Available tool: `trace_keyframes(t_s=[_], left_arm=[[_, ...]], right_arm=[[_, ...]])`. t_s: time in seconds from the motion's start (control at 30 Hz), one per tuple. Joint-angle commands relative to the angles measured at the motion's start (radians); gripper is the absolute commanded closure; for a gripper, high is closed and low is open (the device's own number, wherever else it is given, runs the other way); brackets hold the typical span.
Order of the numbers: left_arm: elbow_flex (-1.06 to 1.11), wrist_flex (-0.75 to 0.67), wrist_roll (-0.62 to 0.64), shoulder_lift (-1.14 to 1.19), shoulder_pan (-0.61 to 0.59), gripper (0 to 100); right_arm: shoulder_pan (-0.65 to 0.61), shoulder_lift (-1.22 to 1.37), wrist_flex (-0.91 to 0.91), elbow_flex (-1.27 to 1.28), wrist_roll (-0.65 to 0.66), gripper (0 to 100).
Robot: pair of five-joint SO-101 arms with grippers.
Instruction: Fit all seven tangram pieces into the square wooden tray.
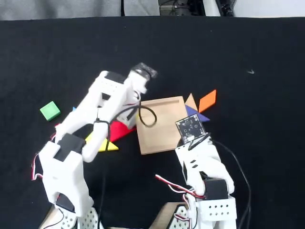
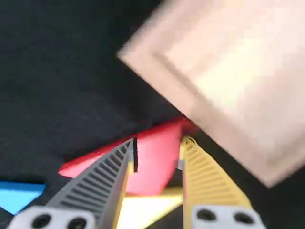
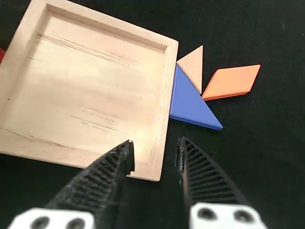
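Inside tray (image 3: 95, 95): none fitted yet. Left gripper (image 2: 158, 143): parted astride red triangle (image 2: 155, 168), tray's 9 o'clock. Right gripper (image 3: 155, 145): parted, empty.

The right gripper (image 3: 155, 155) holds its two fingers apart over the near edge of the wooden tray (image 3: 95, 90). From the gripper, the tray sits at 11 o'clock. At 1 o'clock a blue triangle (image 3: 190, 105) touches the tray's side. A tan triangle (image 3: 193, 67) and an orange slanted piece (image 3: 231, 82) lie just past it.
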Motion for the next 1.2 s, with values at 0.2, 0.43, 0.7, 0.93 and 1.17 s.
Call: trace_keyframes(t_s=[0.2, 0.43, 0.7, 0.93, 1.17], left_arm=[[-0.042, 0.044, -0.408, -0.064, 0.002, 84], [-0.051, -0.094, -0.408, 0.097, -0.004, 84], [-0.134, -0.153, -0.416, 0.114, -0.134, 84], [-0.311, -0.161, -0.41, 0.124, -0.343, 84], [-0.443, 0.031, -0.331, 0.086, -0.4, 84]], right_arm=[[-0.008, -0.093, 0.005, -0.002, 0.008, 84.3], [-0.008, -0.093, 0.005, -0.002, 0.008, 84.3], [-0.008, -0.093, 0.005, -0.002, 0.008, 84.3], [-0.008, -0.093, 0.005, -0.002, 0.008, 84.3], [-0.008, -0.093, 0.006, -0.002, 0.008, 84.3]])
